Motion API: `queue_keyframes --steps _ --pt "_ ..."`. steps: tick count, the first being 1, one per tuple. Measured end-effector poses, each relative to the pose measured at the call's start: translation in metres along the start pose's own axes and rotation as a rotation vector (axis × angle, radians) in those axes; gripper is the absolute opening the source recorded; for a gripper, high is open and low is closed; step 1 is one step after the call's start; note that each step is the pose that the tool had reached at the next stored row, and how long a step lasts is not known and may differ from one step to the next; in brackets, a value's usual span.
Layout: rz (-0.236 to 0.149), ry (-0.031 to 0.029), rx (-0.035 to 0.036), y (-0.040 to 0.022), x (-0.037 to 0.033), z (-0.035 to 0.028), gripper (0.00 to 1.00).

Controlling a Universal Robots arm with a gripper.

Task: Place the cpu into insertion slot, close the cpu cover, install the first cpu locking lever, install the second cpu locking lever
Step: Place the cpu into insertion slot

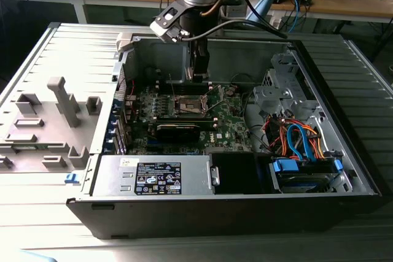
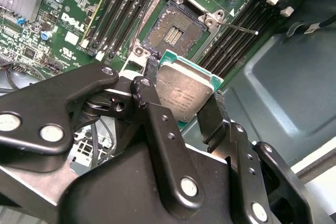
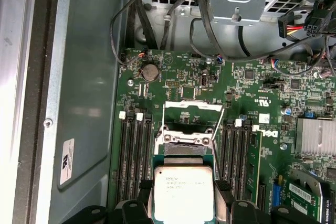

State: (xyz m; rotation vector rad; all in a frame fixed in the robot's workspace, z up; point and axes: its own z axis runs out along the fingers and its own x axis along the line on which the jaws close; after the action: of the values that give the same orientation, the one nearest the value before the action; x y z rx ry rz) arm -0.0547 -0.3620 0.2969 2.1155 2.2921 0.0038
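Note:
The cpu (image 2: 185,94) is a small square chip with a dull silver top on a green edge, also seen as the cpu (image 3: 184,184). My gripper (image 2: 184,98) is shut on it, one black finger on each of two opposite sides. It hangs above the green board, a little off to one side of the insertion slot (image 2: 176,30), whose dark frame and brownish pin field lie bare. The cpu cover (image 3: 191,105) stands raised beyond the socket. A thin locking lever (image 2: 241,27) sticks out beside the slot. In the exterior view my gripper (image 1: 198,78) hovers over the insertion slot (image 1: 190,106) inside the open computer case.
Long black memory slots (image 2: 118,14) flank the socket on both sides. The case's metal walls (image 1: 245,59) surround the board. A power supply box (image 1: 156,176), a drive cage (image 1: 279,90) and coloured cables (image 1: 295,139) fill the near and right parts. A grey fixture (image 1: 61,105) stands at the exterior view's left.

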Motion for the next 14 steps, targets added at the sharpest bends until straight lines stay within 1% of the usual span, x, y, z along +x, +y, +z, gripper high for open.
queue_keyframes --steps 2,7,14 --pt "0.0 0.0 -0.0001 -0.0042 0.0004 0.0013 0.55" --pt "0.0 0.0 0.0 -0.005 0.0005 0.0014 0.55" --pt "0.002 -0.0003 0.0001 -0.0052 0.0013 0.0042 0.55"
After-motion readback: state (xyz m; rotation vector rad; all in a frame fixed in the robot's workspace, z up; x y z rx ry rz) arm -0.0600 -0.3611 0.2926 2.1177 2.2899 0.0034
